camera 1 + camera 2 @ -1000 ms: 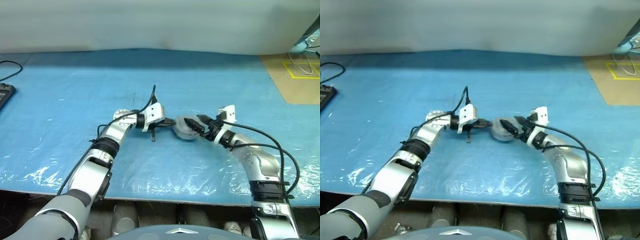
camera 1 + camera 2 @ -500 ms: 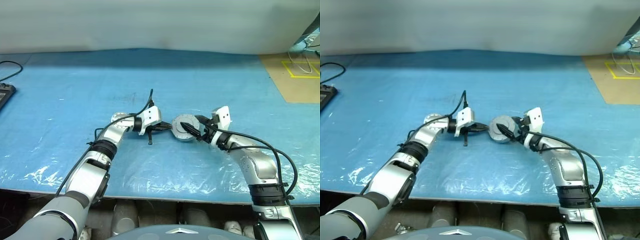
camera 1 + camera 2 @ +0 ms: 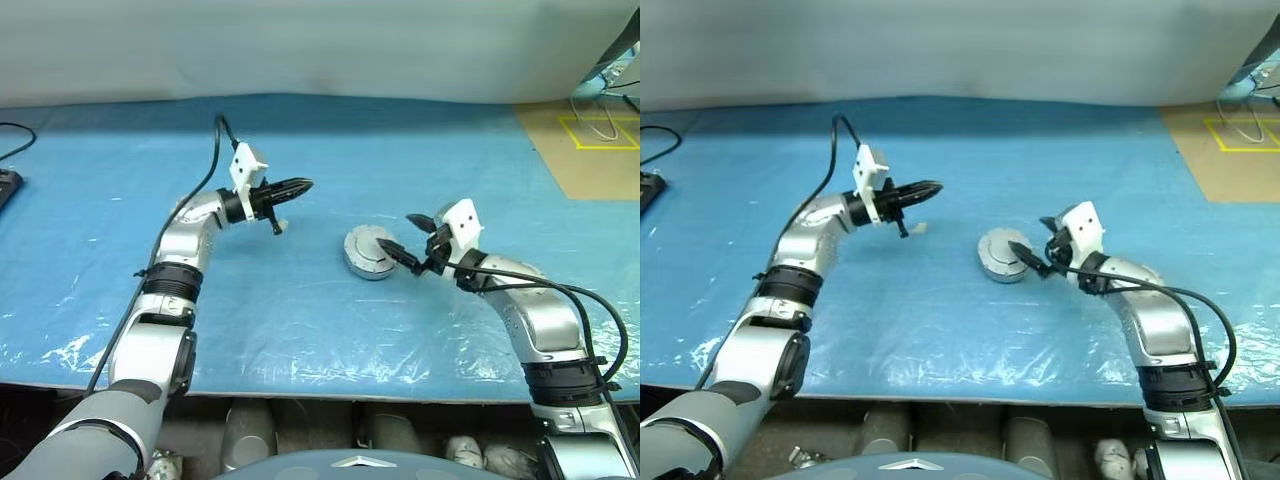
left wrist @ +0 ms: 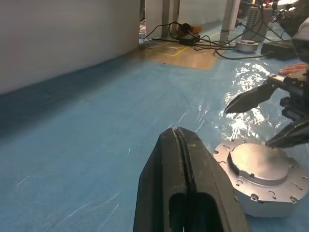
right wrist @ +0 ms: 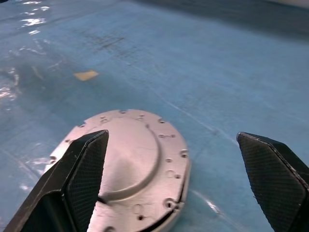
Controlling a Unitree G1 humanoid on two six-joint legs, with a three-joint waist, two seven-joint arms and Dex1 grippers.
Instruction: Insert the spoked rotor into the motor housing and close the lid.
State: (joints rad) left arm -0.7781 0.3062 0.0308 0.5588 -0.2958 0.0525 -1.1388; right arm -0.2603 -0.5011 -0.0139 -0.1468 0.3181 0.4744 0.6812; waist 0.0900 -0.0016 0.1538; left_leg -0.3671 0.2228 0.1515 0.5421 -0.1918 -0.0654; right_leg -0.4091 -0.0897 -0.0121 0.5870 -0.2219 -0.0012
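Sitting at frame centre on the blue bench [image 3: 300, 320], the motor housing [image 3: 368, 252] wears its lid [image 5: 126, 153], contents hidden; right gripper [image 3: 412, 239] jaws spread beside it, left gripper [image 3: 300, 185] jaws pressed together, upper left.

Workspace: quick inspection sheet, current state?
Surface: blue plastic sheet, wrinkled and glossy.
Job's things: lid sits closed on the motor housing; rotor hidden.
Clutter: small tan scrap on the sheet.
Grippers: left claw shut, raised, apart from the housing; right claw open beside the lid, holding nothing.
Cables: black cable at the sheet's left edge; more on the tabletop at far right.
Surroundings: grey wall, yellow tape.
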